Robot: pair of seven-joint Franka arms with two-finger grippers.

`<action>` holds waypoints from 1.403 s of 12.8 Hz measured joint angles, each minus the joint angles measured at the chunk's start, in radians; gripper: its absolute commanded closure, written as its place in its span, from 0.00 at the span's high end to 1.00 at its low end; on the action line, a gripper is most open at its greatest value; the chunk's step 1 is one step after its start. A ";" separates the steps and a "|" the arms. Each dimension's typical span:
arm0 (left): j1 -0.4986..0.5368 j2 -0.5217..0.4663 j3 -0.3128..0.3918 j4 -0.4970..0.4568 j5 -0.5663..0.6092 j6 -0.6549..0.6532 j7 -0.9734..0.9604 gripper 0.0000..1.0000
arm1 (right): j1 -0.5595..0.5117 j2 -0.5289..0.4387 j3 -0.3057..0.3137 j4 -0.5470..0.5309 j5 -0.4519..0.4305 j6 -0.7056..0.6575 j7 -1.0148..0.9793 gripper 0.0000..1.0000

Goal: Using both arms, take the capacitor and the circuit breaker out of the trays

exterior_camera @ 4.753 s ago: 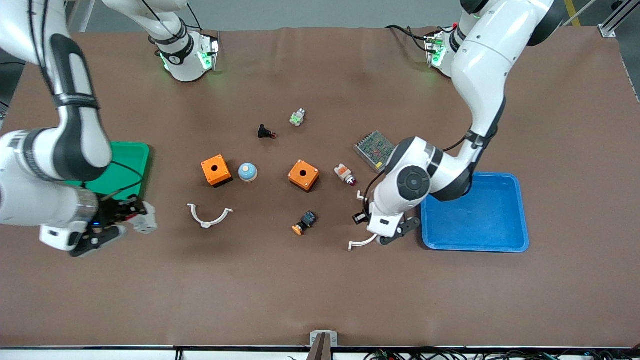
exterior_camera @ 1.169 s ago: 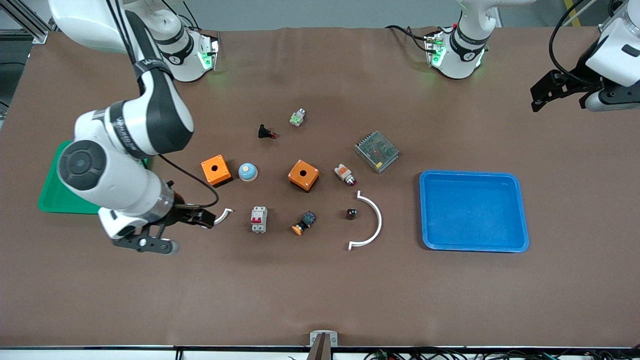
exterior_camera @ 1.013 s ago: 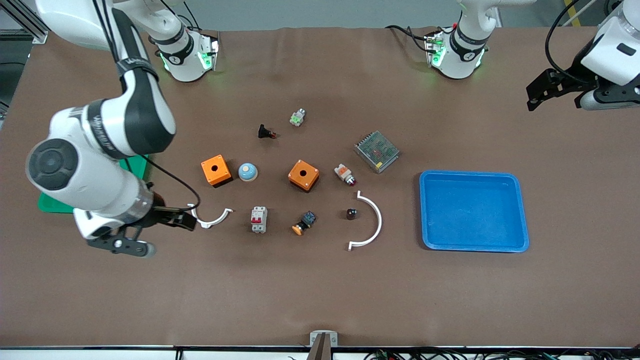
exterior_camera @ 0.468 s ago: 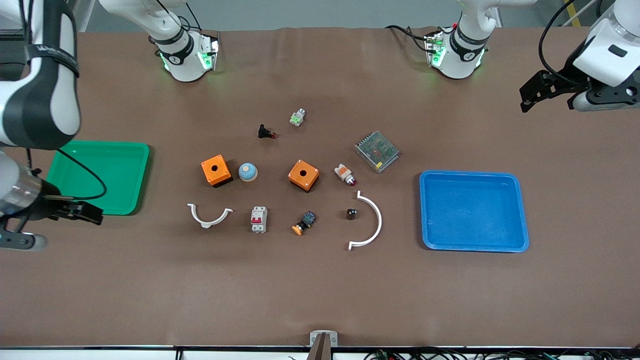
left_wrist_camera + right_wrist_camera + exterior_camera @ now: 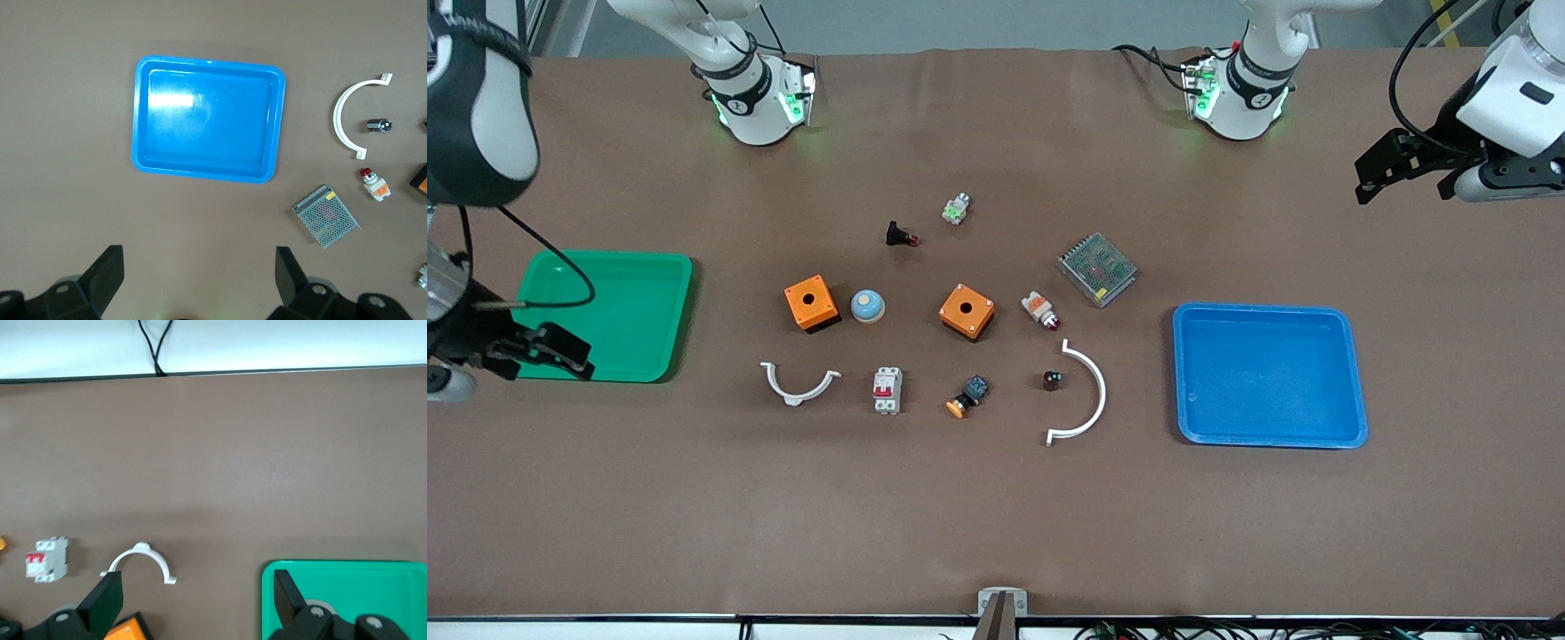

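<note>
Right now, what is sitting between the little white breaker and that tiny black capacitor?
In the front view, a blue-black button with an orange cap lies between the breaker and the capacitor.

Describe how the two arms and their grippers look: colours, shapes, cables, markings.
Both arms are glossy white with rounded shells and black joint bands; a black cable loops along each wrist. Their bases glow green at the table's edge. The left gripper and right gripper are black, each with two angular wedge-shaped fingers on a black body with round screw bosses. The forearm band's white lettering is unreadable.
</note>
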 measured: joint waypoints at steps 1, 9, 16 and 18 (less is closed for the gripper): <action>0.000 0.000 0.000 0.002 0.000 0.000 0.000 1.00 | -0.001 -0.020 0.003 0.031 0.000 -0.076 0.000 1.00; -0.001 0.000 -0.001 0.008 0.000 0.000 0.000 1.00 | -0.010 -0.058 0.006 0.099 0.000 -0.353 0.016 1.00; 0.000 0.018 0.000 0.024 0.000 0.000 0.050 1.00 | -0.014 -0.116 0.008 0.092 0.000 -0.391 0.016 1.00; 0.000 0.020 0.000 0.024 0.000 -0.001 0.051 1.00 | -0.014 -0.120 0.010 0.092 0.000 -0.397 0.016 1.00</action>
